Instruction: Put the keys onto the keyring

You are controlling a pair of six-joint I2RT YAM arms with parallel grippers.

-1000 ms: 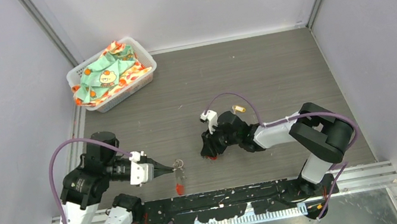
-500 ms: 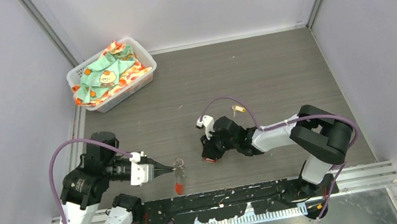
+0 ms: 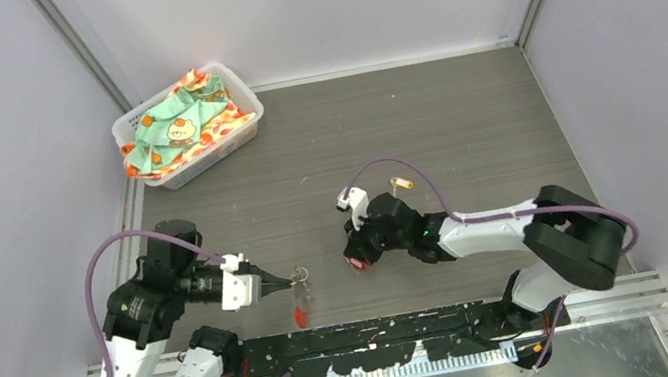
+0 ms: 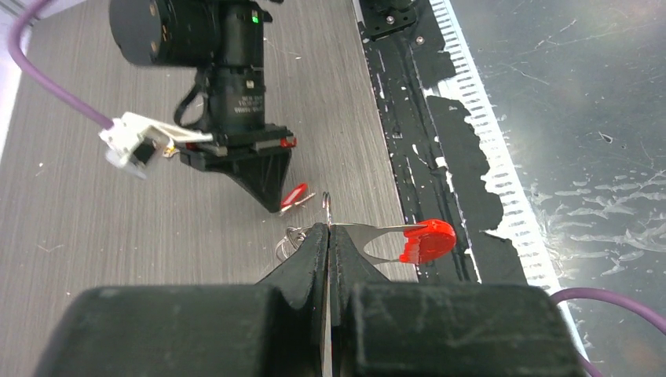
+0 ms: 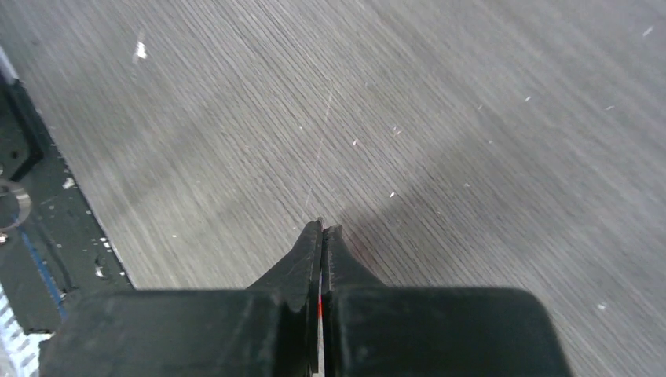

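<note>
My left gripper [image 4: 328, 228] is shut on the keyring [image 4: 393, 236]. Its thin metal loop juts right from the fingertips and ends in a red crescent [image 4: 428, 239], and small silver rings [image 4: 289, 240] hang to the left. From above, the keyring [image 3: 301, 297] hangs over the table's near edge. The right gripper [image 3: 356, 262] is shut, tips just above the table, on the red-headed key [image 4: 294, 196], which pokes out beside its fingers [image 4: 267, 177]. The right wrist view shows only a red sliver [image 5: 320, 305] between the shut jaws. The yellow-headed key [image 3: 401, 183] lies behind the right wrist.
A white basket [image 3: 247, 96] of patterned cloth stands at the back left corner. A black rail with torn tape [image 3: 384, 337] runs along the near table edge, close under the keyring. Grey walls enclose the table on three sides.
The right gripper has closed on the red-headed key, and its arm has stretched out flatter, with the elbow further right. The left gripper and keyring have not moved.
</note>
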